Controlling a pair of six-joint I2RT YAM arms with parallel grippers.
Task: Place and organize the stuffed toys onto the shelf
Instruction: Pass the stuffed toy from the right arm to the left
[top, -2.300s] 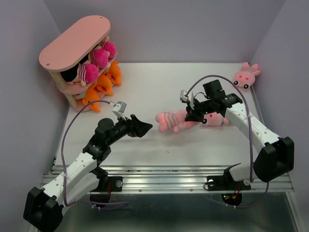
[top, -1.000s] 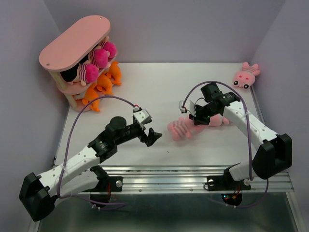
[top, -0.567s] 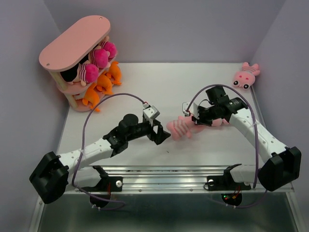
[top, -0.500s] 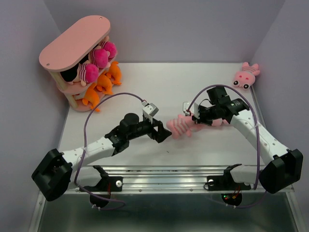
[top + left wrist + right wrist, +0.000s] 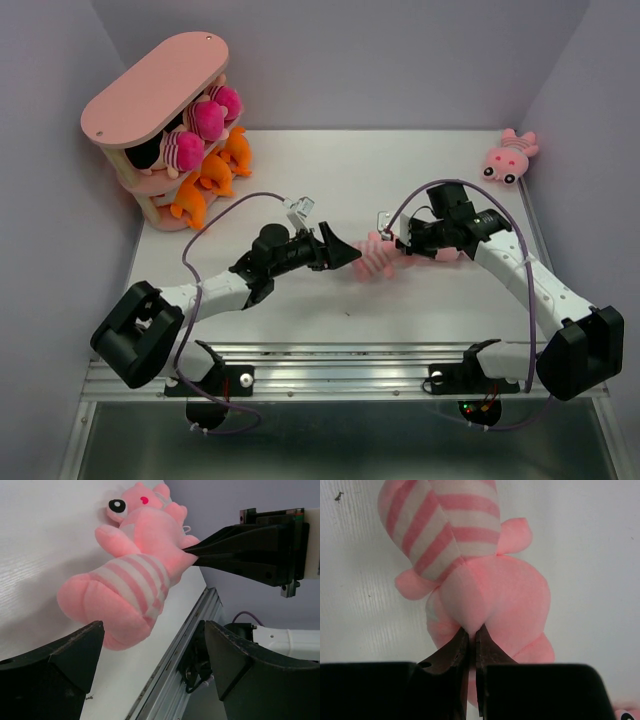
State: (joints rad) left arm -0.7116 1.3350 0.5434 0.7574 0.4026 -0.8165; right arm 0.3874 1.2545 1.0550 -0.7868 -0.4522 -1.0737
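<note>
the pink striped toy [image 5: 372, 260] is held up over the middle of the white counter [image 5: 330, 170], between the two arms and well apart from the shelf [image 5: 150, 85], which stands in the far left corner.

the right jaws are pinched narrow on a fold of plush at the toy's pink body. in the right wrist view the two dark tips meet on the seam, and the striped end points away from them. the left arm [image 5: 220, 290] reaches in low from the other side. the left jaws stand wide, one finger [image 5: 50, 670] at each lower corner of the left wrist view. the toy's striped end sits just ahead of the gap, nearer the left of the two, and neither finger is closed on it. the toy does not rest on the counter.

a second pink toy [image 5: 445, 254] lies just beside the right wrist, partly hidden by the right arm [image 5: 520, 270]. a third pink toy [image 5: 511, 157] lies by the far right wall.

the shelf's lower tiers are crowded: orange toys [image 5: 212, 178] fill the bottom one and bulge past its edge. magenta-striped dolls [image 5: 205, 120] sit on the tier above, under the bare top board.
</note>
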